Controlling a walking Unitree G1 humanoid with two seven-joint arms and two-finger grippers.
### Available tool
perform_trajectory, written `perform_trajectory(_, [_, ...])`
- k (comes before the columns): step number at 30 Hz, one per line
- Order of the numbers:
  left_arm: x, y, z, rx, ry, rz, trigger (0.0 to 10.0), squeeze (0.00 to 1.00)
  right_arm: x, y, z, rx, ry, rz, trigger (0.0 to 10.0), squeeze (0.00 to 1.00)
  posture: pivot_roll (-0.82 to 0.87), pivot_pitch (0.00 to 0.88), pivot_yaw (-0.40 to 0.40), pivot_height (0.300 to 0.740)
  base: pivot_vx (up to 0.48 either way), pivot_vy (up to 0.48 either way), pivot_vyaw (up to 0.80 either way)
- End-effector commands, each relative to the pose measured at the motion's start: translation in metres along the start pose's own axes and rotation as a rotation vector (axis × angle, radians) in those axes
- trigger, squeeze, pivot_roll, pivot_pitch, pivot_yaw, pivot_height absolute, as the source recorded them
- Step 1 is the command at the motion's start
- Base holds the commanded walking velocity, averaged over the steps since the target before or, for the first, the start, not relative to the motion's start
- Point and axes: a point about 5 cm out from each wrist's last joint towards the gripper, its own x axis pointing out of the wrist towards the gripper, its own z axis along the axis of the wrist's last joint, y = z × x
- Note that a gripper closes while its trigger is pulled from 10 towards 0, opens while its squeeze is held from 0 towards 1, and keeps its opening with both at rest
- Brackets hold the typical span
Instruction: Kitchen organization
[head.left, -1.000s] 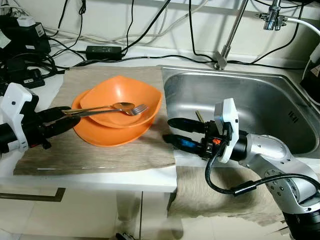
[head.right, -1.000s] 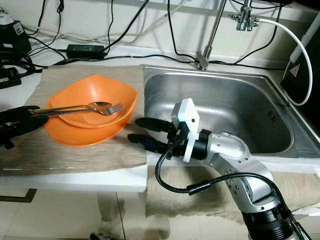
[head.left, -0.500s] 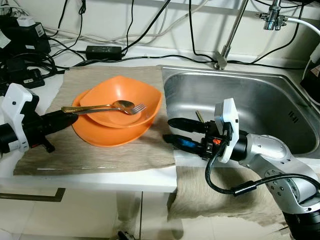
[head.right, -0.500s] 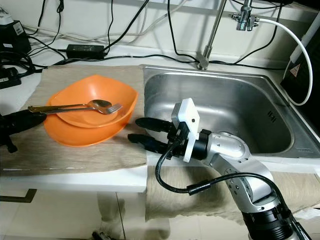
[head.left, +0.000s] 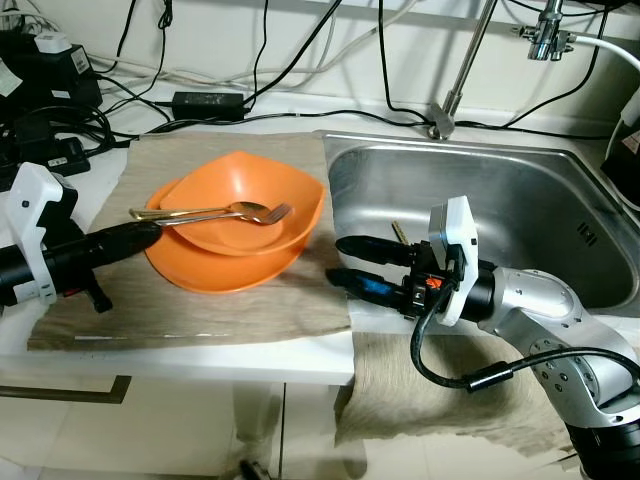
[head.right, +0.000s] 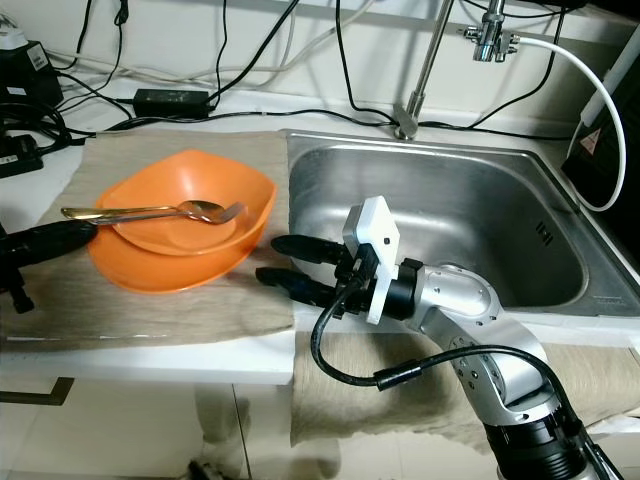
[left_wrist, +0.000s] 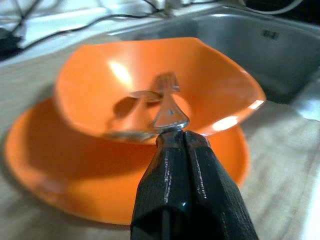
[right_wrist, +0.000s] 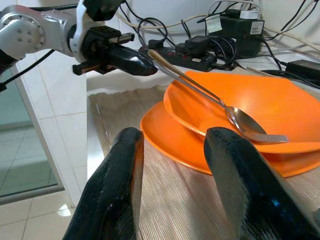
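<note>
Spoon (head.left: 200, 212) and fork (head.left: 262, 214): thin, stiff, slippery; grab handles. Left gripper (head.left: 140, 232) closed, empty, beside handle ends; right gripper (head.left: 342, 262) wide at sink (head.left: 560, 190) edge.

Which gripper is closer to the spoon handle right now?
Left. The left gripper sits shut right at the spoon handle's end; the right gripper hangs open past the bowl, at the sink edge.
</note>
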Motion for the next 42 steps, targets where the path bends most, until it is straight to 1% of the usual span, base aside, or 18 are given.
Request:
perform_trajectory(1, [-0.002, -0.008, 0.007, 0.016, -0.008, -0.061, 0.0, 0.0, -0.004, 0.0, 0.001, -0.015, 0.007, -0.001, 10.0, 0.0, 0.01, 0.0, -0.035, 0.74, 0.0, 0.0, 0.0])
perform_trajectory(3, [-0.003, -0.012, 0.008, 0.014, -0.003, -0.086, 0.0, 0.0, -0.004, 0.0, 0.001, -0.016, 0.01, 0.002, 10.0, 0.0, 0.01, 0.0, -0.035, 0.74, 0.0, 0.0, 0.0])
perform_trajectory(9, [-0.005, -0.015, 0.01, 0.021, -0.003, -0.09, 0.0, 0.0, -0.004, 0.0, 0.001, -0.015, 0.012, 0.004, 10.0, 0.0, 0.01, 0.0, -0.036, 0.74, 0.0, 0.0, 0.0])
perform_trajectory(11, [-0.006, -0.013, 0.013, 0.039, -0.016, -0.058, 0.0, 0.0, -0.003, 0.0, 0.001, -0.016, 0.012, 0.004, 10.0, 0.0, 0.01, 0.0, -0.037, 0.74, 0.0, 0.0, 0.0])
perform_trajectory(13, [-0.007, -0.006, 0.019, 0.044, -0.063, -0.001, 0.0, 0.0, -0.004, 0.0, 0.001, -0.015, 0.012, 0.003, 10.0, 0.0, 0.01, 0.0, -0.037, 0.74, 0.0, 0.0, 0.0])
perform_trajectory(15, [-0.009, -0.006, 0.021, 0.039, -0.077, 0.001, 0.0, 0.0, -0.004, 0.0, 0.0, -0.015, 0.013, 0.004, 10.0, 0.0, 0.01, 0.0, -0.037, 0.74, 0.0, 0.0, 0.0])
perform_trajectory(19, [-0.006, -0.02, 0.014, 0.038, -0.002, -0.082, 0.0, 0.0, -0.004, 0.001, 0.0, -0.014, 0.016, 0.005, 10.0, 0.0, 0.01, 0.0, -0.037, 0.74, 0.0, 0.0, 0.0])
perform_trajectory(24, [-0.004, -0.021, 0.011, 0.045, 0.015, -0.07, 0.0, 0.0, -0.004, 0.001, 0.0, -0.014, 0.014, 0.003, 10.0, 0.0, 0.01, 0.0, -0.041, 0.74, 0.0, 0.0, 0.0])
perform_trajectory(25, [-0.004, -0.02, 0.011, 0.059, 0.01, -0.042, 0.9, 0.0, -0.003, 0.001, 0.0, -0.014, 0.013, 0.005, 10.0, 0.0, 0.01, 0.0, -0.041, 0.74, 0.0, 0.0, 0.0])
perform_trajectory(26, [-0.005, -0.019, 0.012, 0.066, 0.004, -0.027, 9.8, 0.0, -0.003, 0.001, 0.0, -0.014, 0.013, 0.007, 10.0, 0.0, 0.01, 0.0, -0.041, 0.74, 0.0, 0.0, 0.0])
perform_trajectory(29, [-0.005, -0.015, 0.017, 0.063, -0.035, 0.011, 10.0, 0.0, -0.003, 0.0, 0.0, -0.015, 0.015, 0.01, 10.0, 0.0, 0.01, 0.0, -0.047, 0.74, 0.0, 0.0, 0.0])
perform_trajectory(30, [-0.004, -0.015, 0.021, 0.041, -0.057, 0.009, 10.0, 0.75, -0.003, -0.001, 0.0, -0.015, 0.016, 0.011, 10.0, 0.0, 0.02, 0.0, -0.05, 0.74, 0.0, 0.0, 0.0])
perform_trajectory(31, [-0.004, -0.015, 0.022, 0.037, -0.062, 0.0, 10.0, 0.75, -0.003, -0.001, 0.0, -0.015, 0.015, 0.011, 10.0, 0.0, 0.02, 0.0, -0.051, 0.74, 0.0, 0.0, 0.0])
perform_trajectory(32, [-0.002, -0.018, 0.023, 0.037, -0.063, -0.023, 10.0, 1.0, -0.003, -0.001, 0.001, -0.015, 0.015, 0.011, 10.0, 0.0, 0.02, 0.0, -0.05, 0.74, 0.0, 0.0, 0.0])
perform_trajectory(33, [-0.002, -0.018, 0.023, 0.037, -0.063, -0.023, 10.0, 1.0, -0.003, -0.001, 0.001, -0.015, 0.015, 0.011, 10.0, 0.0, 0.02, 0.0, -0.05, 0.74, 0.0, 0.0, 0.0])
perform_trajectory(34, [0.002, -0.024, 0.024, 0.03, -0.06, -0.072, 10.0, 1.0, -0.002, -0.002, 0.001, -0.016, 0.015, 0.013, 10.0, 0.0, 0.02, 0.0, -0.05, 0.74, 0.0, 0.0, 0.0])
perform_trajectory(35, [0.003, -0.026, 0.024, 0.028, -0.059, -0.085, 10.0, 1.0, -0.002, -0.002, 0.001, -0.016, 0.015, 0.014, 10.0, 0.0, 0.02, 0.0, -0.05, 0.74, 0.0, 0.0, 0.0])
perform_trajectory(42, [0.014, -0.026, 0.02, 0.067, -0.02, -0.05, 10.0, 1.0, -0.001, -0.002, 0.002, -0.019, 0.009, 0.01, 10.0, 0.0, 0.02, 0.0, -0.051, 0.74, 0.0, 0.0, 0.0])
